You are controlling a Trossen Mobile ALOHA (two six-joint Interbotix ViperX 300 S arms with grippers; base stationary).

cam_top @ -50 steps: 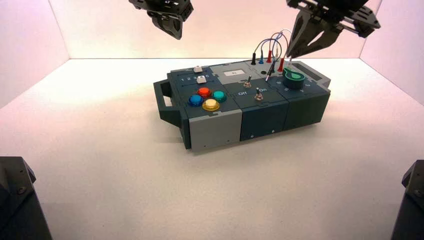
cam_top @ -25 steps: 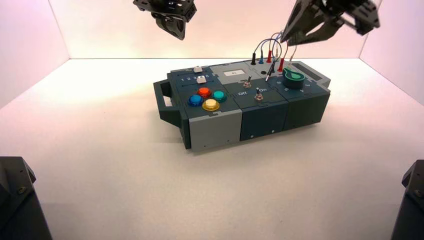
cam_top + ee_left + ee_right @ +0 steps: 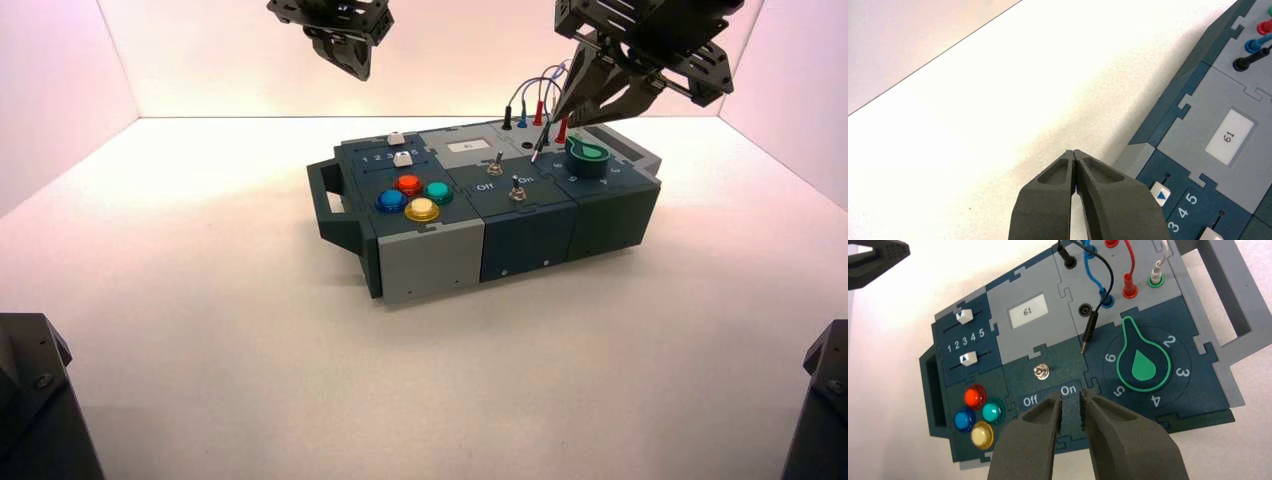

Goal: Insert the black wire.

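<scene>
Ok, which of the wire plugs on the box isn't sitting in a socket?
The black wire's free plug, the slim black one with the bare silver pin. It lies loose on the panel beside the green knob; the red, blue and white plugs all stand in sockets.

We see wide bare table (image 3: 200, 330) across the lower and left parts of the high view, free on every side of the box (image 3: 520, 235). At upper right, looping leads (image 3: 540, 85) crowd the sockets, and the green knob (image 3: 588, 157) stands beside the black wire (image 3: 1096, 270)'s loose plug, narrowing the way in.
</scene>
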